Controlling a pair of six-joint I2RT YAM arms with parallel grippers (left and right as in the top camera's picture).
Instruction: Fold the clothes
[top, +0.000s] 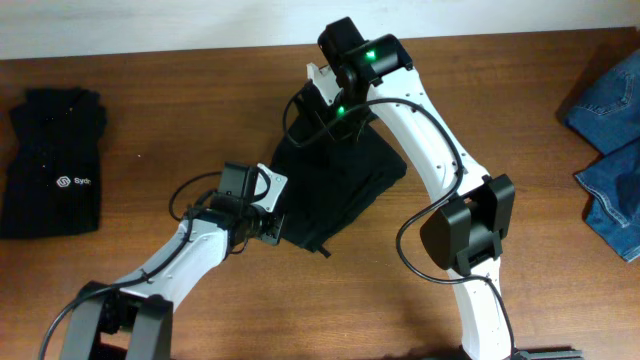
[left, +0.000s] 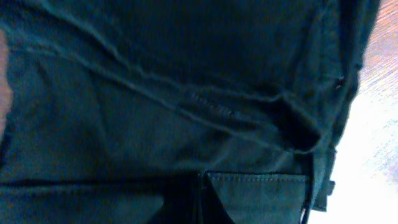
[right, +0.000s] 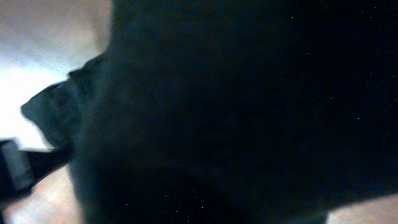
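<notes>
The clothes (top: 345, 185) are black trousers, bunched into a compact heap at the table's middle. My left gripper (top: 272, 228) sits at the heap's near-left edge, shut on the fabric. In the left wrist view the clothes (left: 186, 93) fill the frame, with a stitched pocket seam right at the jaws. My right gripper (top: 318, 112) is at the heap's far end, shut on a raised fold of the cloth. The right wrist view is almost wholly covered by the dark clothes (right: 249, 93), which hide the fingers.
A folded black top with a small white logo (top: 55, 165) lies at the far left. Blue denim jeans (top: 610, 130) lie at the right edge. Bare wooden table (top: 180, 110) shows between them and around the heap.
</notes>
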